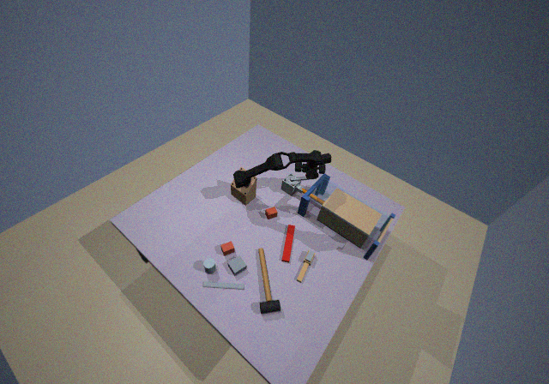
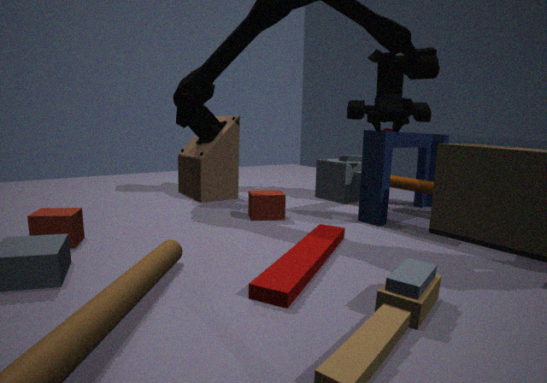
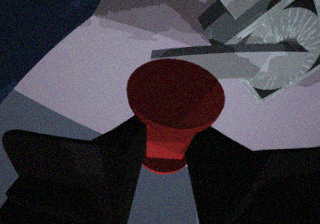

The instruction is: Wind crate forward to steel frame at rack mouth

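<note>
At right of base, pincer was clamped on red knob of winch handle; winch stood below; crate sat flat at far right, apart from 1 blue frame; orange strap ran between.

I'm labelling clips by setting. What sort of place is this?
Probably a workshop-style test bench: a mallet lies out, a hand winch stands near a crate, and a robot arm works there.
</note>
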You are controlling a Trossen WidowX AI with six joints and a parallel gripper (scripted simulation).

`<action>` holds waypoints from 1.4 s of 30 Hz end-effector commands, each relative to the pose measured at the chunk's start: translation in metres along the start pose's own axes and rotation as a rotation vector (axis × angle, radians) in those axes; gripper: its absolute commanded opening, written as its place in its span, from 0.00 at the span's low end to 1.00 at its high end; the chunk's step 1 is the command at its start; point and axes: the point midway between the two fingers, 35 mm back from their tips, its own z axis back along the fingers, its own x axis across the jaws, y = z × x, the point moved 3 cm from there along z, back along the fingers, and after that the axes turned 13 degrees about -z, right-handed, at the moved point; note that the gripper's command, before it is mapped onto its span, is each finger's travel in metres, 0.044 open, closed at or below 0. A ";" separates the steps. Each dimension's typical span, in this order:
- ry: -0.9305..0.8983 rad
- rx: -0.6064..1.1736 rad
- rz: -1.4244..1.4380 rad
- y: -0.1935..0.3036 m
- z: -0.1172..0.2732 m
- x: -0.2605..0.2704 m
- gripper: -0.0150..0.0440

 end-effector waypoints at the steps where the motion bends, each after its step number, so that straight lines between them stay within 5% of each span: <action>1: 0.020 0.018 0.022 0.018 -0.010 -0.013 0.25; 42: 0.022 0.020 0.024 0.045 -0.026 -0.062 0.25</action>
